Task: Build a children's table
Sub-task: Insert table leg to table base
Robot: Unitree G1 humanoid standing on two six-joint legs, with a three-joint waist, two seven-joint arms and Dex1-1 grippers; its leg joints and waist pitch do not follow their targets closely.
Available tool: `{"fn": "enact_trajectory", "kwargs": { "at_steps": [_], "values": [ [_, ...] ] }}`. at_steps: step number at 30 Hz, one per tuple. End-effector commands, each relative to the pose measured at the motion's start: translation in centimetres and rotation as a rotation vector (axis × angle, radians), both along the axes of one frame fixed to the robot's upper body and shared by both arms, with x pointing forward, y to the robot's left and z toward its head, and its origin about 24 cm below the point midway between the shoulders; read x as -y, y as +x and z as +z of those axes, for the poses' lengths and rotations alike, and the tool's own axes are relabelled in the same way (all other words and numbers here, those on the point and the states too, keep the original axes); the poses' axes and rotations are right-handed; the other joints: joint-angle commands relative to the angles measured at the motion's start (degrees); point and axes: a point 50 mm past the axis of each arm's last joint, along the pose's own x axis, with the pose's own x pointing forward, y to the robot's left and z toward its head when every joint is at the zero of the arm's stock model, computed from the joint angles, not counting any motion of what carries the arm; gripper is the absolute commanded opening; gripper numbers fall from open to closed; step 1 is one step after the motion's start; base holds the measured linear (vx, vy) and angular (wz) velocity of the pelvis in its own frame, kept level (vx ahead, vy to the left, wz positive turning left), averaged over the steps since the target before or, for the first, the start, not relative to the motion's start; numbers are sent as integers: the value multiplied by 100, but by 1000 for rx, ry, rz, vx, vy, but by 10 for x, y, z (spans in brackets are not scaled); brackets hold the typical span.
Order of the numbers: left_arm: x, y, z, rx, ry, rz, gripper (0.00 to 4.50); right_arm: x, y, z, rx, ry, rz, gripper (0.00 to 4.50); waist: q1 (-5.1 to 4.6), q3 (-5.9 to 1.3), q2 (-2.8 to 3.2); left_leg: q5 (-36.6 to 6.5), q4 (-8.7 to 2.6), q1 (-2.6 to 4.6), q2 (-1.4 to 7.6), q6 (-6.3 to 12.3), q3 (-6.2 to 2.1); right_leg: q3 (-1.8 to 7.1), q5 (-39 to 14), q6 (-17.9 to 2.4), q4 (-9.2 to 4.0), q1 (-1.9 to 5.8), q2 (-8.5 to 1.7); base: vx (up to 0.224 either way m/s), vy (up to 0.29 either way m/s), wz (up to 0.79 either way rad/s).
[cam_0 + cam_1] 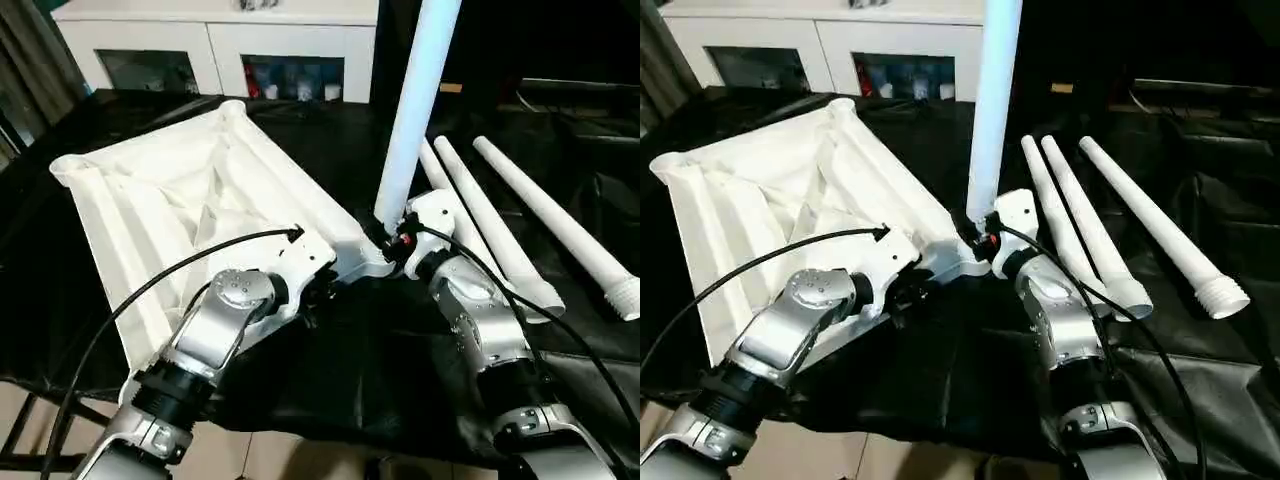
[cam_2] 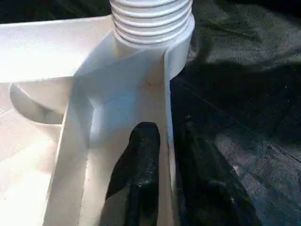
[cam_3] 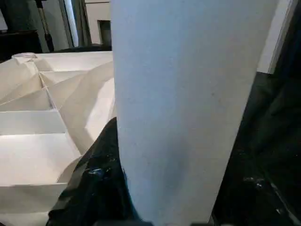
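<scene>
The black-covered bench (image 1: pixel 330 360) carries a white plastic rectangular tabletop (image 1: pixel 160 210), lying ribbed underside up. An upright white tubular leg (image 1: pixel 415 110) stands with its threaded end at the near corner socket (image 2: pixel 181 42). Three more white tubular legs (image 1: pixel 1160 225) lie beside it on the robot's right. The right end effector (image 1: pixel 395 235) grips the upright leg. The left end effector (image 2: pixel 164 183) pinches the tabletop's rim wall (image 2: pixel 165 117).

Black sheet (image 1: pixel 330 350) covers the work surface, wrinkled and glossy toward the right. White cabinet (image 1: pixel 215 40) stands at the far left behind it, two glass doors, coloured items dimly visible inside. Pale tiled floor (image 1: pixel 300 455) at the near edge.
</scene>
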Motion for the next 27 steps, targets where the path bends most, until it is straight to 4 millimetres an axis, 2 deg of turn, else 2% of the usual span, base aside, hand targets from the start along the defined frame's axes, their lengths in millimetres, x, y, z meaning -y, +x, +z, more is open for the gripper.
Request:
{"fn": "enact_trajectory", "kwargs": {
  "at_steps": [1,4,5,6,11,27],
  "values": [
    [-7,1,-7,-29,53,23,48,-4,-12,-34,-164,-23,22,189,50,-349,-5,-153,-367,-80,160,717,-31,177,-283,-1817,-311,479,-359,0,0,0],
    [-10,3,-8,-45,68,50,40,-4,-12,-33,-164,-25,23,189,47,-348,-1,-208,-370,-82,157,687,-29,173,-421,-1777,-330,474,-353,0,0,0],
    [-9,4,-7,-43,49,56,7,-4,-12,-33,-163,-26,24,189,47,-351,-1,-213,-372,-86,156,677,-32,173,-455,-1761,-331,478,-356,0,0,0],
    [-9,4,-7,-43,49,56,4,-4,-12,-33,-163,-26,24,189,49,-350,4,-219,-370,-84,153,673,-31,173,-469,-1755,-335,473,-354,0,0,0],
    [-5,4,-2,-18,-21,41,1,-3,-11,-34,-164,-35,24,189,45,-357,0,-225,-373,-88,152,682,-32,168,-482,-1734,-338,472,-351,0,0,0],
    [-2,1,0,-3,-79,50,0,-3,-10,-34,-166,-46,30,189,39,-356,-23,-239,-378,-104,150,697,-30,169,-748,-1627,-365,462,-357,0,0,0]
  ]
}}
